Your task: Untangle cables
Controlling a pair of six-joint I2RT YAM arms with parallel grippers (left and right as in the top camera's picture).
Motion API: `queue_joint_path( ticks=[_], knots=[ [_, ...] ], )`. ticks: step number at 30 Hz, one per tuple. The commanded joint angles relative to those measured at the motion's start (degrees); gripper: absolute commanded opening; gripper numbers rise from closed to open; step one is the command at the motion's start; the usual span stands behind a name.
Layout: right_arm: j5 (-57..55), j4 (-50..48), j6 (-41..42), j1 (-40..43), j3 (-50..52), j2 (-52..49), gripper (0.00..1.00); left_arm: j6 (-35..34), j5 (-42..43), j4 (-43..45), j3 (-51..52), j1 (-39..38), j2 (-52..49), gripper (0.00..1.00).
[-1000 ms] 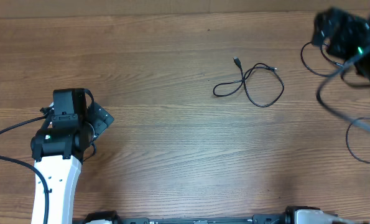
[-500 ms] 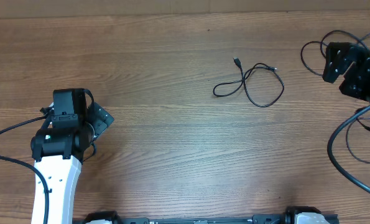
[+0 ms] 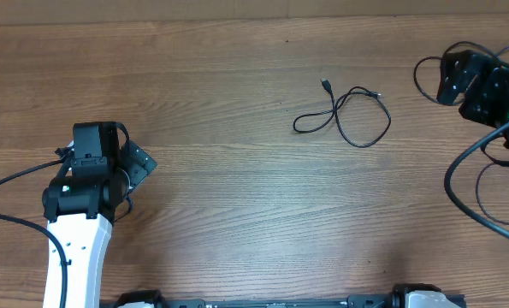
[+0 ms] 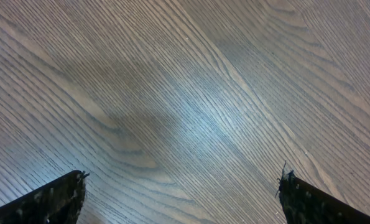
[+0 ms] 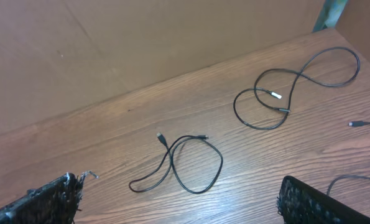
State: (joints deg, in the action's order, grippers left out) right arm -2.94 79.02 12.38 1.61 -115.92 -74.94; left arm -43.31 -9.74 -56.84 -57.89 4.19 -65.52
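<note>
At left, holds left hand [image 4: 181, 196] wide apart over bare tabletop [image 4: 185, 93], gripping nothing. At centre, finds one cable [image 3: 335, 108] lying in a crossed loop, well apart from both hands. At far right, holds right hand [image 5: 181, 202] spread too, empty, near a second cable [image 5: 274, 95] in a figure-eight. Risks cinching the crossing into a knot by pulling one end alone; risks snagging arm wiring [image 3: 448, 181] by reaching across at right.

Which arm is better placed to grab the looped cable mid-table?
Probably right. The right gripper is open, nearer the cable, and its wrist camera sees it; the left gripper, open too, sees only bare table.
</note>
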Motion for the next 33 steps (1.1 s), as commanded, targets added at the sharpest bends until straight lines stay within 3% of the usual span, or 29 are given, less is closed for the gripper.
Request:
queue_joint_path(
  ticks=[1, 18, 33],
  knots=[
    [0.26, -0.20, -0.24, -0.35, -0.02, -1.07, 1.00, -0.57, -1.18, 0.04, -0.44, 0.31, 0.26, 0.99],
    [0.28, -0.22, -0.24, -0.81, -0.02, 0.04, 1.00, -0.57, -1.18, 0.04, -0.44, 0.31, 0.26, 0.99],
    [0.28, -0.20, -0.24, -2.34, 0.00, 10.19, 1.00, -0.57, -1.18, 0.04, -0.44, 0.31, 0.28, 0.99]
  ],
)
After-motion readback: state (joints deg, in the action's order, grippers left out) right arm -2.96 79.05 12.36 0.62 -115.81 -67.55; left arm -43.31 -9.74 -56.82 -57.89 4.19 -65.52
